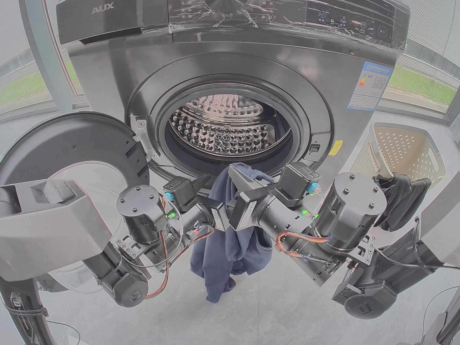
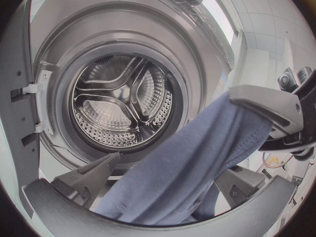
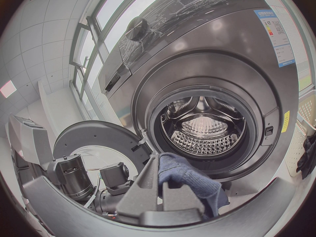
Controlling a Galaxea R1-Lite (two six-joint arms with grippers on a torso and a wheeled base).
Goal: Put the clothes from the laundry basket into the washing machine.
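A dark blue garment [image 1: 230,250] hangs in front of the washing machine [image 1: 306,73], just below its open drum [image 1: 225,125], which holds no clothes. My right gripper [image 1: 243,188] is shut on the garment's top edge, and the cloth [image 3: 187,175] is pinched between its fingers [image 3: 144,185]. My left gripper [image 2: 171,178] is open beside it, to the left. The blue cloth [image 2: 184,168] drapes across the gap between its fingers [image 2: 98,170]. The laundry basket [image 1: 407,149] stands on the floor to the right of the machine, with a black garment [image 1: 400,200] draped over its near rim.
The round machine door [image 1: 72,154] is swung open to the left, close to my left arm. Grey floor tiles [image 1: 268,312] lie under the hanging garment. Windows flank the machine on both sides.
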